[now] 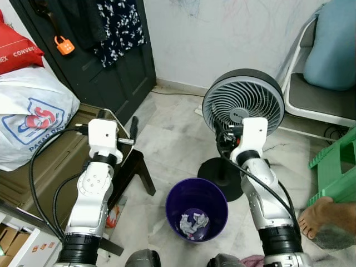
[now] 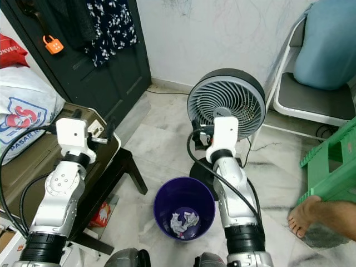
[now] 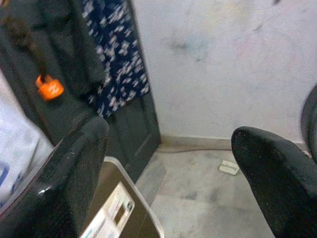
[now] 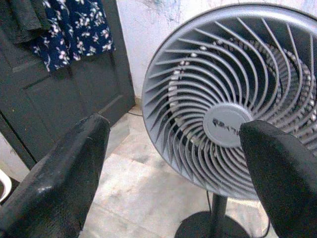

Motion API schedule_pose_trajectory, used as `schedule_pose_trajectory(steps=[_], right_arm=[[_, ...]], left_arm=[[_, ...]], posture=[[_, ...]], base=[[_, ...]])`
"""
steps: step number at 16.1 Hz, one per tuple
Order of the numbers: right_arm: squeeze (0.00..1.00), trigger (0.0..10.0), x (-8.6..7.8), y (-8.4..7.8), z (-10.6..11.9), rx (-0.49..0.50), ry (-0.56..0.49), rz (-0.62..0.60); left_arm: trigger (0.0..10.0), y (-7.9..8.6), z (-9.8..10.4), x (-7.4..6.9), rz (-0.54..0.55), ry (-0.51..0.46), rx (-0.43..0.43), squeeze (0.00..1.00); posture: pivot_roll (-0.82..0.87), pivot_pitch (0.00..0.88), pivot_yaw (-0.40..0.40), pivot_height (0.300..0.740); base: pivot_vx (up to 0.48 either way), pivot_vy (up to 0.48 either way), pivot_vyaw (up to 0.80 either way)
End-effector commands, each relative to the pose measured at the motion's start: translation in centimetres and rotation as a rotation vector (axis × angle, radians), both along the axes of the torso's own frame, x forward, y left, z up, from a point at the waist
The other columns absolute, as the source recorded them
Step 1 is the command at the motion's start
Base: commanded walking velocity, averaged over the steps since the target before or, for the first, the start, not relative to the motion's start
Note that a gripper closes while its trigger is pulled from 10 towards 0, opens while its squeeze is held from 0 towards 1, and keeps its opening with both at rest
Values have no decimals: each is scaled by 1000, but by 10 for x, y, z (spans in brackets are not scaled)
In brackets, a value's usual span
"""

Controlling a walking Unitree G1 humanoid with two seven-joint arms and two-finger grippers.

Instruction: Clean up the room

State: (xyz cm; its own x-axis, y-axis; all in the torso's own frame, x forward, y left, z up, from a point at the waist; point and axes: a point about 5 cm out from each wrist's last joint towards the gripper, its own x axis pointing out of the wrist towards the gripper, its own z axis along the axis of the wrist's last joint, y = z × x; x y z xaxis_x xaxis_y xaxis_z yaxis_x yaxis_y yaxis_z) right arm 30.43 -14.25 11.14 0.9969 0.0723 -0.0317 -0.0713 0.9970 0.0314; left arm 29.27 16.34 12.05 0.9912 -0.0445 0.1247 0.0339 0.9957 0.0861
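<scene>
A purple bin (image 1: 196,200) stands on the marble floor between my two arms, with crumpled white paper (image 1: 193,223) at its bottom. My left gripper (image 1: 129,131) is raised above the brown case at the left. In the left wrist view its fingers (image 3: 69,183) are spread wide and hold nothing, pointing at the dark door. My right gripper (image 1: 222,144) is raised in front of the grey fan. It is open too, and its fingers (image 4: 59,183) frame the fan grille with nothing between them.
A grey standing fan (image 1: 243,103) is just beyond the bin. A brown case (image 1: 50,167) lies on a low black table (image 1: 136,172), with a white sack (image 1: 30,119) on top and a red wrapper (image 1: 113,217) beneath. A green stool (image 1: 336,172) and a person's foot (image 1: 317,214) are at right.
</scene>
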Motion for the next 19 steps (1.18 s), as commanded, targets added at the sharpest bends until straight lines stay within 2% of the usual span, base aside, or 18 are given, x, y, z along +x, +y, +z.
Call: schedule_pose_trajectory(steps=[1,2,4,6,7,10,12,16,19], right_arm=[[0,10000,-4,-6,-1,-6,-11,-18],[0,10000,-5,-7,-1,-8,-11,-16],[0,10000,-23,-14,-10,-38,4,-8],[0,10000,-28,-15,-10,-47,5,14],[0,10000,-27,-12,-6,-82,-12,38],[0,10000,-20,-3,3,-74,-32,50],[0,10000,-17,-1,6,-70,-41,47],[0,10000,-13,10,9,-56,-45,77],[0,10000,-13,11,9,-53,-36,81]], left_arm=[[10000,4,-9,-3,30,36,-29,0],[10000,3,-9,-3,31,35,-28,0],[10000,4,-15,-14,21,41,-33,0],[10000,6,-19,-20,22,60,-47,0],[10000,4,-18,-21,13,57,-51,0],[10000,1,-16,-18,-5,75,-63,0],[10000,2,-18,-23,-61,92,-130,0],[10000,6,-13,-23,-20,65,-95,0],[10000,13,-12,-24,-16,63,-70,0]], posture=[[-151,0,72,740],[-151,0,70,740],[-156,0,54,740],[-168,0,54,740],[-169,0,54,740],[-177,0,65,740],[-181,0,69,740],[-157,0,58,740],[-149,0,51,740]], base=[[0,0,0],[0,0,0],[0,0,0],[0,0,0],[0,0,800],[0,0,800],[0,0,800],[0,0,800],[0,0,800]])
